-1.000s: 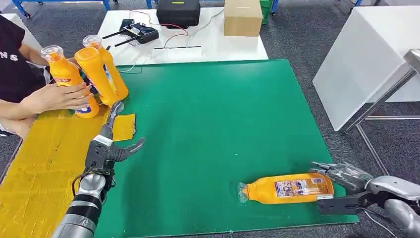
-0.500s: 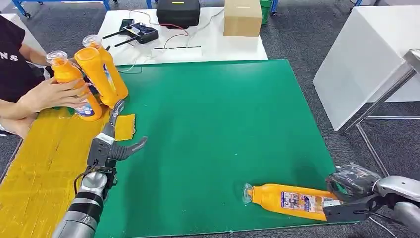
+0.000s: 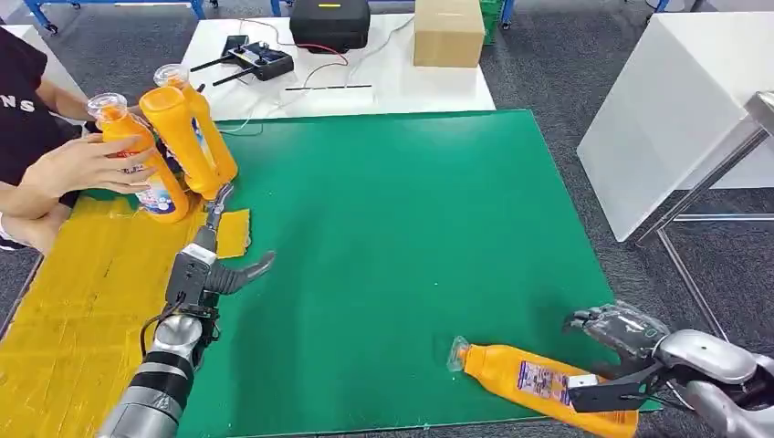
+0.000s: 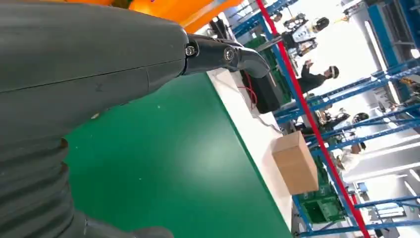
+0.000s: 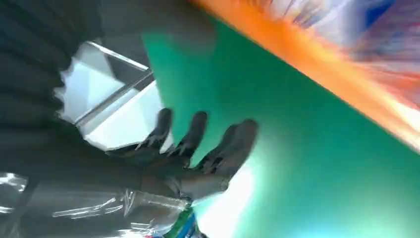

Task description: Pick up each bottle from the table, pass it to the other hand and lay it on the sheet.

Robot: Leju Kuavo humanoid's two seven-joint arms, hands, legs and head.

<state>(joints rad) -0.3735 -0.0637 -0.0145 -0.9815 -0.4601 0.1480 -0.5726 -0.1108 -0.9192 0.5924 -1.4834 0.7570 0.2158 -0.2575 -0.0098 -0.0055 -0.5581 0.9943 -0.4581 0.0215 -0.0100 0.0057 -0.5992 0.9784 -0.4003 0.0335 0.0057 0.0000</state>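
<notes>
Looking down from the head view, I see the lying bottle (image 3: 543,376) at the near right corner of the green mat (image 3: 402,228), cap pointing left, its base reaching the mat's near edge. My right hand (image 3: 613,356) is at that base: the black wrist camera mount shows across the bottle and the dark fingers (image 3: 607,321) arch apart on the far side, not wrapped round it, so I read the hand as unclenched and holding nothing. My left hand (image 3: 208,266) hangs over the mat's left border beside the yellow sheet (image 3: 73,301), fingers spread and empty. Far left, a person's hand (image 3: 87,164) clasps one upright bottle (image 3: 137,160) next to a handled orange jug (image 3: 187,132). The middle of the mat is wide, bare room between my two hands. The left wrist view adds what the head view misses: one straight finger (image 4: 223,52) over the mat, the white table (image 4: 252,134) past the mat's far edge with a cardboard box (image 4: 295,162), and blue racking behind. The right wrist view is blurred; it shows fingers (image 5: 198,141) splayed above the mat's edge, apart from the orange bottle side.
</notes>
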